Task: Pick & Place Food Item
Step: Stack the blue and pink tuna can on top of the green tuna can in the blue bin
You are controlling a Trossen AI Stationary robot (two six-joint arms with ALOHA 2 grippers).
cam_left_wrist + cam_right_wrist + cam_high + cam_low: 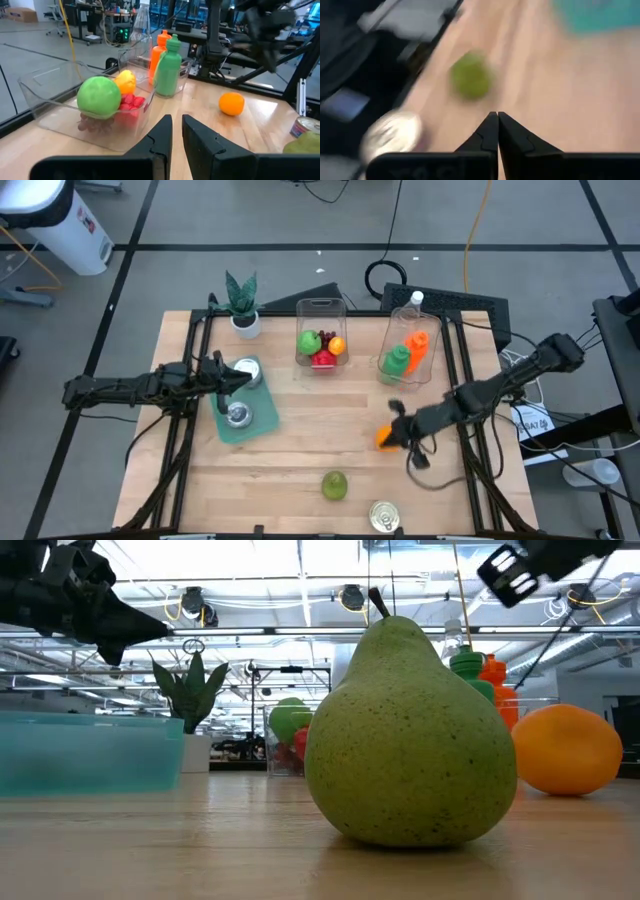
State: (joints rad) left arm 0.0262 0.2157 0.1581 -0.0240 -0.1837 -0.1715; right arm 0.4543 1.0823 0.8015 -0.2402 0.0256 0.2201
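- Left gripper (243, 379) is hovering over the teal tray (262, 423) at 9 o'clock, fingers nearly closed, holding nothing; probably waiting.
- Pear (334, 485), matte speckled green, is sitting at 6 o'clock beside a metal can (384, 517).
- Right gripper (397, 423), fingertips together and empty, is moving well above the smooth round orange (383, 438) at 4 o'clock.
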